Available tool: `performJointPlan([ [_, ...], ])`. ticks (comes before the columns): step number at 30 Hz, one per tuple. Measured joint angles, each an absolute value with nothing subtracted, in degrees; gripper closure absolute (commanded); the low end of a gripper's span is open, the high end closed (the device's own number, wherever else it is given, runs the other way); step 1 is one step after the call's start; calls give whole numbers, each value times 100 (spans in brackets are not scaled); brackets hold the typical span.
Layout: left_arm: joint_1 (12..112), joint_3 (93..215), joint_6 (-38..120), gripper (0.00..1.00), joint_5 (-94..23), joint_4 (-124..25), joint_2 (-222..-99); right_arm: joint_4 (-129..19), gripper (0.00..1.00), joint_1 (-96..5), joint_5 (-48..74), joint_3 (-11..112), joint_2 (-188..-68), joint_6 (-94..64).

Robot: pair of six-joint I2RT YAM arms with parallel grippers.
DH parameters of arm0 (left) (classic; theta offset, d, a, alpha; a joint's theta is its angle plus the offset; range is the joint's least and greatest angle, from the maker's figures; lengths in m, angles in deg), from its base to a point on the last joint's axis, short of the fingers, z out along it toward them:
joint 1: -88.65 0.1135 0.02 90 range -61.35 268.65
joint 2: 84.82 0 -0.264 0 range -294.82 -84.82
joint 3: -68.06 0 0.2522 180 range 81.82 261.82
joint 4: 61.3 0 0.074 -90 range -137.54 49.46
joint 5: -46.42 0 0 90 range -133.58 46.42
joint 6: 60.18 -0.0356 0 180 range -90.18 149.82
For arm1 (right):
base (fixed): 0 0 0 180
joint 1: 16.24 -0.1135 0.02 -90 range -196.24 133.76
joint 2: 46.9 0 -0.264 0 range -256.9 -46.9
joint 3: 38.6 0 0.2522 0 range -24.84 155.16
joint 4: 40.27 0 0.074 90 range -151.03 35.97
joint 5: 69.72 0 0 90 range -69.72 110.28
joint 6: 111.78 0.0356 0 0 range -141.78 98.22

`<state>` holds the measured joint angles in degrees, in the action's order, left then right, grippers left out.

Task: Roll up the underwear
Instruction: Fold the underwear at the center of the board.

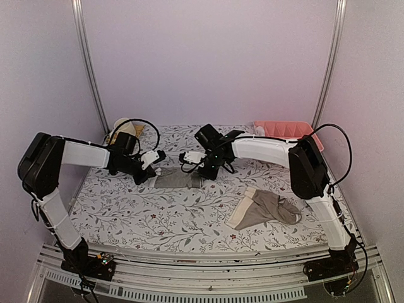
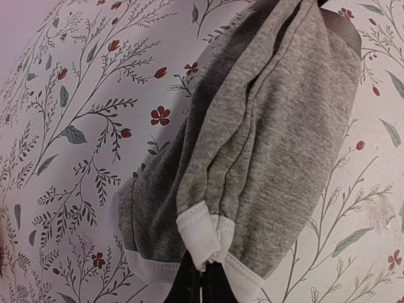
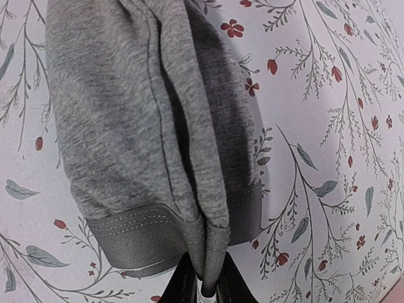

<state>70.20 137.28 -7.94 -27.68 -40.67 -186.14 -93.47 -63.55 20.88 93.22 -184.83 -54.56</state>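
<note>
Left gripper (image 1: 156,169) pinches the grey brief (image 1: 178,180) by its white edging, and right gripper (image 1: 199,172) clamps the opposite hem. It lies bunched lengthwise between them on the table (image 1: 126,214), not rolled yet. Taupe brief (image 1: 265,208) sprawls flat, untouched, so I'd say most work remains.

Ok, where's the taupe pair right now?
In the top view the taupe pair lies on the right of the table, nearer the arm bases than the grey pair.
</note>
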Motion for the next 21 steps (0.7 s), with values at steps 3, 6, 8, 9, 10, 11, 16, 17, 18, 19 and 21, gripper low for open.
performJointPlan([
  [3,7024,13741,-741,100,-2823,-4119,-18623,-9297,89,-6348,2217,9403,-18577,-5414],
  [6,7031,13741,-691,100,-2847,-4174,-18623,-9253,89,-6341,2311,9407,-18605,-5394],
  [8,7035,13745,-654,100,-2869,-4220,-18623,-9212,89,-6339,2374,9409,-18605,-5386],
  [9,7037,13750,-643,100,-2882,-4228,-18623,-9188,89,-6339,2407,9414,-18605,-5383],
  [10,7039,13763,-623,100,-2899,-4233,-18623,-9148,89,-6337,2442,9416,-18605,-5379],
  [11,7041,13780,-606,100,-2917,-4239,-18623,-9113,89,-6337,2472,9416,-18605,-5372],
  [16,7059,13894,-523,100,-3033,-4300,-18697,-8958,88,-6331,2638,9534,-18668,-5370],
  [17,7061,13907,-508,99,-3065,-4333,-18736,-8921,86,-6331,2678,9569,-18701,-5375],
  [18,7063,13909,-499,99,-3087,-4359,-18767,-8884,85,-6331,2713,9584,-18732,-5372],
  [19,7065,13909,-479,97,-3118,-4384,-18808,-8838,84,-6331,2746,9597,-18769,-5375],
  [21,7068,13911,-435,97,-3199,-4403,-18898,-8764,83,-6331,2816,9600,-18839,-5375],
])
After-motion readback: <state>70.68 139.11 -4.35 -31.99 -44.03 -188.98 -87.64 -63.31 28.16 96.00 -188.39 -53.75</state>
